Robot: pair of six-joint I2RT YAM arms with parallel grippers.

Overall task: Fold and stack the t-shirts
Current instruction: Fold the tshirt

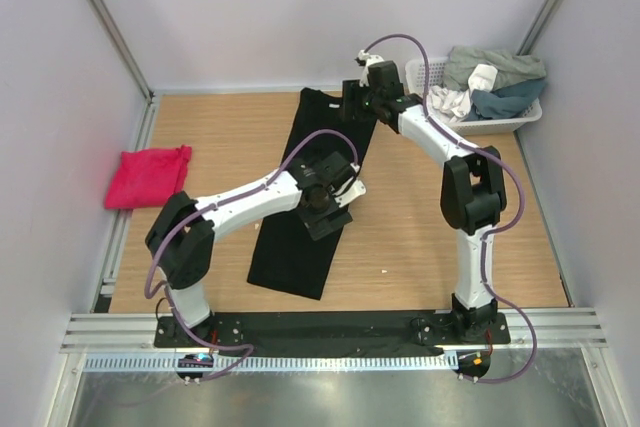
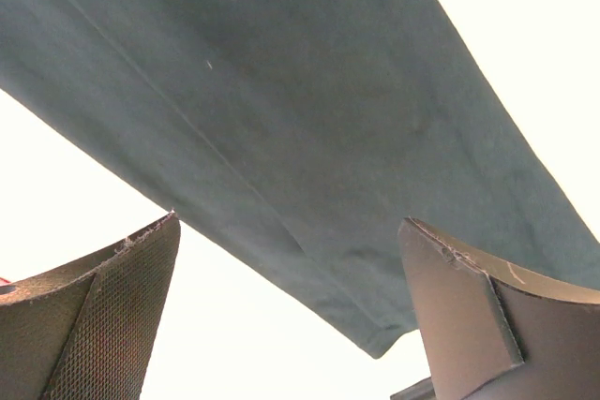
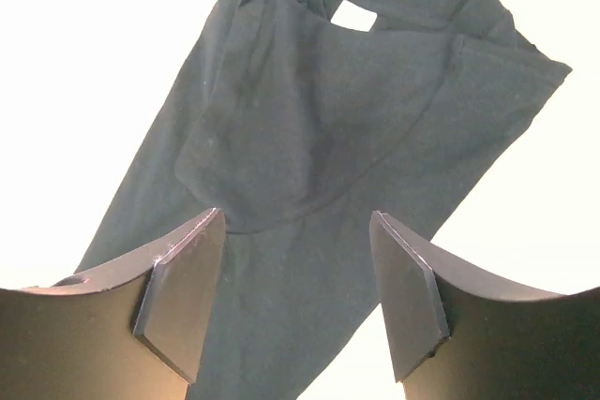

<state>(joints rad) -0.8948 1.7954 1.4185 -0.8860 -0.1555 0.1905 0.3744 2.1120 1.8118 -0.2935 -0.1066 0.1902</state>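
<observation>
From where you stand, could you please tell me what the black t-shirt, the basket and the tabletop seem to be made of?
Black t-shirt: soft matte cloth, probably cotton; limp, with stitched hems. Basket: white plastic, judging by its moulded lattice. Tabletop: light wood or laminate; pale brown, matte.

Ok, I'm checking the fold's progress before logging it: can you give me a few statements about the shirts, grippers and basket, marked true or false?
1. The black t-shirt lies as a long narrow strip on the table. True.
2. The pink t-shirt is stacked on the black one. False: it lies apart, at the table's left edge.
3. The right gripper clamps the collar. False: its jaws stand open over the collar end, gripping nothing.
4. The left gripper is open over the black t-shirt. True.
5. The basket is empty. False: it holds clothes.
</observation>
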